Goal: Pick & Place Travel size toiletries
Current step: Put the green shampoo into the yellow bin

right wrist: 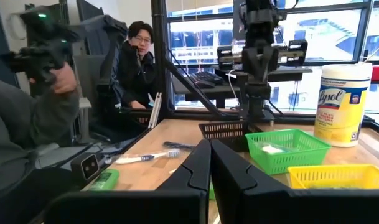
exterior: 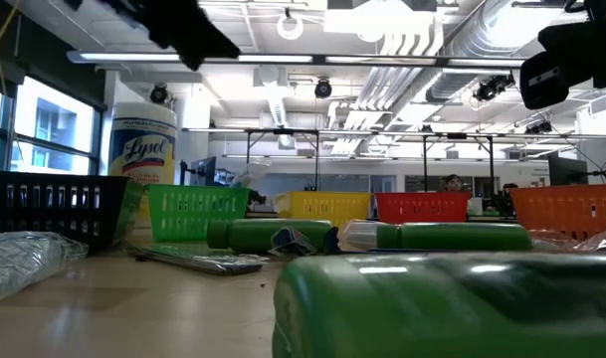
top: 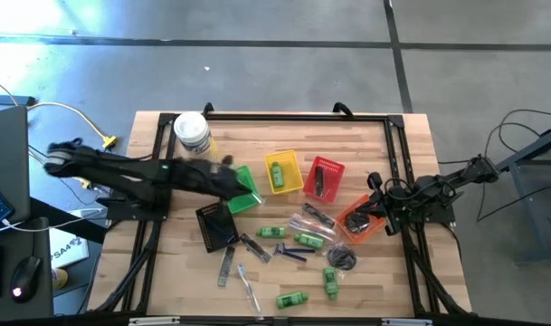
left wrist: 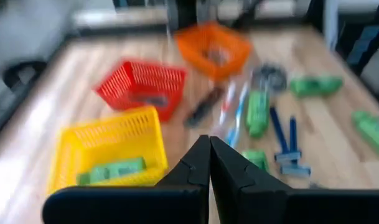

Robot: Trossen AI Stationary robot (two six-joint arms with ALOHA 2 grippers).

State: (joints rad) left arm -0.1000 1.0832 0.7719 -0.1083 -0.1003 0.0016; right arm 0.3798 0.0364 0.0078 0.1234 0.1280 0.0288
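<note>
Toiletries (top: pixel 298 243) lie scattered on the table (top: pixel 402 281): green bottles, blue razors and combs, ahead of the left claw (left wrist: pixel 209 163) and apart from it. One green bottle (left wrist: pixel 111 170) sits in the yellow basket (left wrist: pixel 83 146) just beside that claw, which is clenched and empty above the green basket (top: pixel 245 188). Right claw (right wrist: pixel 210 163), also clenched and empty, hangs over the orange basket (top: pixel 361 220).
</note>
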